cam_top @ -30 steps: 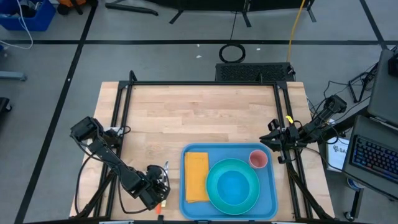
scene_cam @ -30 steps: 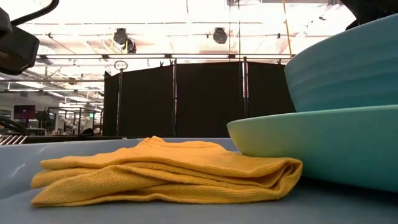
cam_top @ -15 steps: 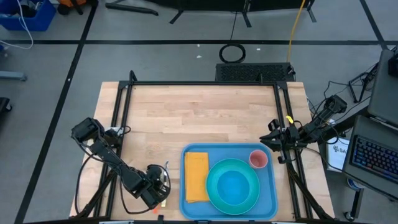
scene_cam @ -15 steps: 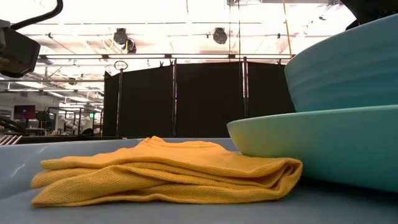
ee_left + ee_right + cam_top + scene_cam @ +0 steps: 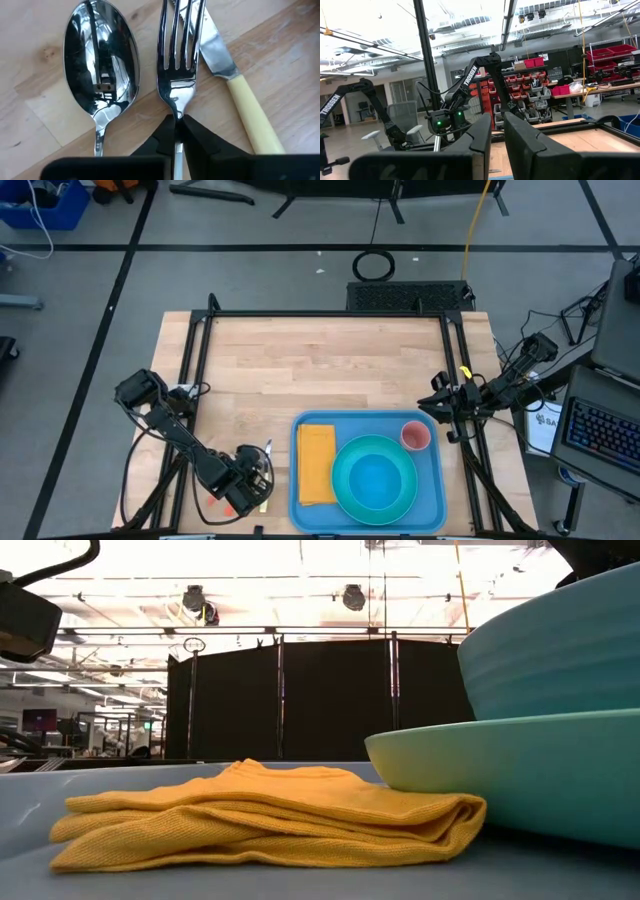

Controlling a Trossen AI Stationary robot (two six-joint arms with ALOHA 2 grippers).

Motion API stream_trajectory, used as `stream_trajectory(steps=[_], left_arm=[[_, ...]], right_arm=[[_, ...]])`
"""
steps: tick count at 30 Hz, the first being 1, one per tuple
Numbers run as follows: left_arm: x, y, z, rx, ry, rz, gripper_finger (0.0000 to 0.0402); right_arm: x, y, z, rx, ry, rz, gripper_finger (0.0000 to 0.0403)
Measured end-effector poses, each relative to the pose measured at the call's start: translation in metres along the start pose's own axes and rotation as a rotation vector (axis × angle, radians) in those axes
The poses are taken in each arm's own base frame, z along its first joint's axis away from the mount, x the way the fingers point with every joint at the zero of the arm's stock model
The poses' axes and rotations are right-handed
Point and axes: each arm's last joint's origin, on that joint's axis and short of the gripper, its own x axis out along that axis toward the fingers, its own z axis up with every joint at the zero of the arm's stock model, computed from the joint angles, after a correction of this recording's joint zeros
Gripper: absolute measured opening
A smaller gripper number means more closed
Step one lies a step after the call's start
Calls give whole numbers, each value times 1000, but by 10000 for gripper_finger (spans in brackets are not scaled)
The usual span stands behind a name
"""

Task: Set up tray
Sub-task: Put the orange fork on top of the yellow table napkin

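A spoon [image 5: 102,60], a fork [image 5: 176,65] and a knife [image 5: 220,55] with a cream handle lie side by side on the wooden table, left of the light-blue tray [image 5: 432,490]. My left gripper [image 5: 255,477] [image 5: 176,120] is over them, shut on the fork. On the tray lie a folded yellow napkin [image 5: 316,465], a turquoise plate with a bowl [image 5: 373,478] and a pink cup [image 5: 415,436]. My right gripper [image 5: 445,405] [image 5: 497,132] waits shut at the table's right edge, holding nothing. My left gripper pinches the fork's neck [image 5: 176,111], just behind the tines, between its two fingertips [image 5: 162,131]. The fingers come down from above at a slant and close across the narrow neck. The fork lies flat on the table between spoon and knife.
A black frame [image 5: 200,360] runs along the table's left, far and right sides. The far half of the table [image 5: 320,360] is bare wood. In the low view the napkin [image 5: 260,820] lies in front of the plate [image 5: 520,780] and bowl [image 5: 560,650].
My left arm has sunk a little over the cutlery at the table's near left. The tray and the things on it have kept their places.
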Motion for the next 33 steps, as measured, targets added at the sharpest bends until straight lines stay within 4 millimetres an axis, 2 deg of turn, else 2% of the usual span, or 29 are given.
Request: stream_trajectory(steps=[4, 9, 14, 27, 33], left_arm=[[-2, 0, 0, 13, -13, -9, 10], [-9, 1, 0, 3, -34, -34, 13], [-10, 2, 6, -18, -131, -56, 10], [-10, 0, 14, -46, -76, -38, 10], [-23, -2, 26, -90, -76, -85, 9]], right_arm=[[0, 0, 0, 0, 0, 0, 43], [0, 0, 0, 0, 0, 0, 43], [0, 0, 0, 0, 0, 0, 43], [0, 0, 0, 0, 0, 0, 43], [0, 0, 0, -1, 1, 0, 43]])
